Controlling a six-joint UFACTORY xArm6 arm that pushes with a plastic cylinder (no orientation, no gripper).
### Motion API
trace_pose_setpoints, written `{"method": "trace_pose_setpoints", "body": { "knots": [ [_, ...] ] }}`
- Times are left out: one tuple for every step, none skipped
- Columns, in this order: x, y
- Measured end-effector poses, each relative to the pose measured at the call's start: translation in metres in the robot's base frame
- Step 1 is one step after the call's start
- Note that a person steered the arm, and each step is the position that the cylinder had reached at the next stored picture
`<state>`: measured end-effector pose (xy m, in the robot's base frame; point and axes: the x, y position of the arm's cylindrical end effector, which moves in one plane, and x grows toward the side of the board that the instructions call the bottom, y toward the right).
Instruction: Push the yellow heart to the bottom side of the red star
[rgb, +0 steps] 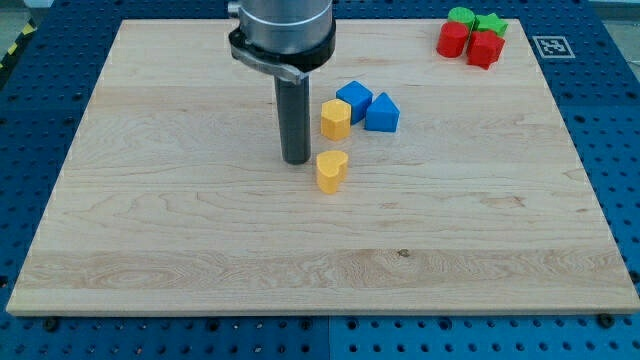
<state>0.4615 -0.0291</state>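
Observation:
The yellow heart (331, 170) lies near the middle of the wooden board (200, 230). My tip (295, 160) stands just to the view's left of it, very close, perhaps touching. The red star (485, 48) sits at the view's top right, in a cluster with a red cylinder (452, 39), a green cylinder (461, 16) and a green star (490, 23). The heart is far to the view's lower left of the red star.
A yellow hexagon (335, 118) lies just above the heart. A blue cube-like block (353, 98) touches it on the view's right, and a blue triangular block lies just beyond the cube. A black-and-white marker (550, 46) sits off the board's top right corner.

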Motion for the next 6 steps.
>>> {"method": "trace_pose_setpoints", "body": {
  "knots": [
    [0.031,0.03],
    [0.028,0.075],
    [0.025,0.1],
    [0.034,0.1],
    [0.036,0.108],
    [0.036,0.129]
  ]
}}
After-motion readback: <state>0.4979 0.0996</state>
